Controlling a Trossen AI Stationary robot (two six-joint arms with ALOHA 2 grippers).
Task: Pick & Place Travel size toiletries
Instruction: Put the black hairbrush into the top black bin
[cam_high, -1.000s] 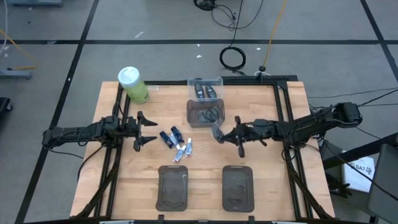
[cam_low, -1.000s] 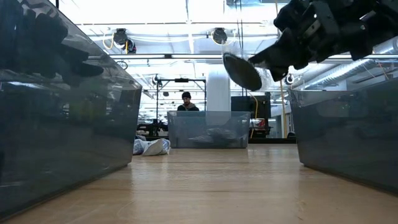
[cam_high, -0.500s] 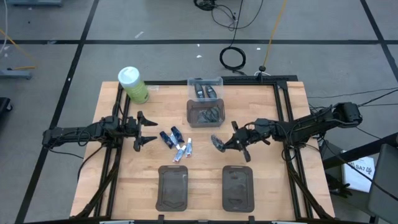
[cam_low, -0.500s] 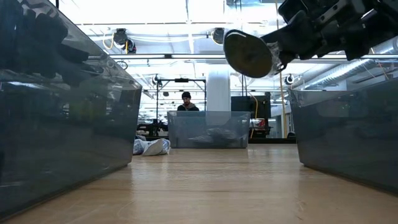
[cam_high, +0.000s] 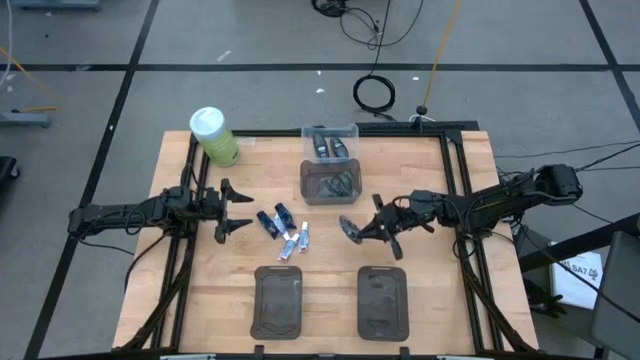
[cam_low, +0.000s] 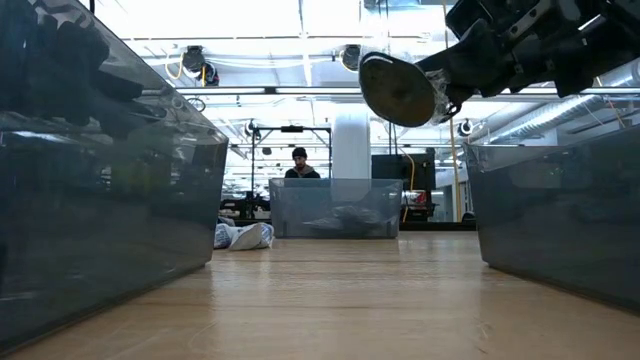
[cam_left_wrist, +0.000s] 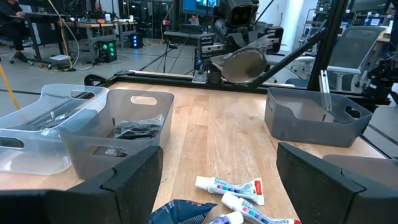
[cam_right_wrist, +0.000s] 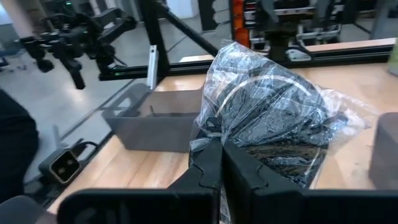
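Right gripper (cam_high: 358, 232) pinches a flat, rounded dark item in clear wrap above the table (cam_high: 440, 300); left gripper (cam_high: 243, 210) waits, fingers spread.

Crinkled wrap (cam_right_wrist: 273, 118) covers the flat dark item.

Across the bench (cam_left_wrist: 217, 134), the right hand (cam_left_wrist: 239, 46) holds a flat dark item aloft; white-and-blue tubes (cam_left_wrist: 230, 185) lie near two grey bins (cam_left_wrist: 118, 134).

Bright even overhead light, soft shadows; low view backlit w/ ceiling glare, near trays (cam_low: 90, 200) blurred.
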